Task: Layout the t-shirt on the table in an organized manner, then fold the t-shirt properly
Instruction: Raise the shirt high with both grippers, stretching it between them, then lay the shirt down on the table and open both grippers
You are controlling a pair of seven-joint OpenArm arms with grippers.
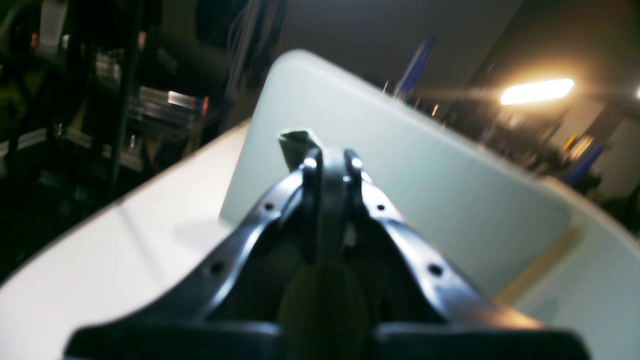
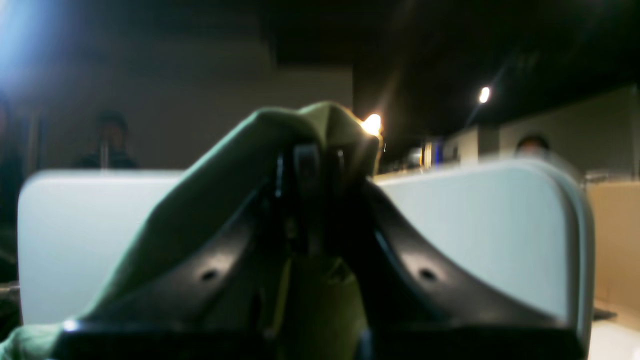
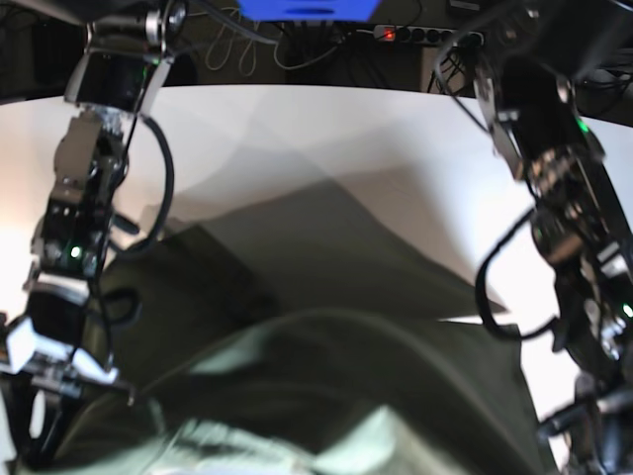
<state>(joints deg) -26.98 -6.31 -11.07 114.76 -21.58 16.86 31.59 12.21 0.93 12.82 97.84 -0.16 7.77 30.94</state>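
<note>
Black-and-silver jointed arms (image 3: pixel 84 198), looped black cables, green indicator lights, glossy screwed jaws.

The far half of the table (image 3: pixel 326 129) lay bare and passable, while the raised t-shirt (image 3: pixel 326 396) blocked the near half between both arms.

No legible text, label or number anywhere in view.

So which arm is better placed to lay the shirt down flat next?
Neither alone, probably. The left gripper and right gripper are each shut on the t-shirt, holding it up over the table, so lowering both together looks best.
</note>
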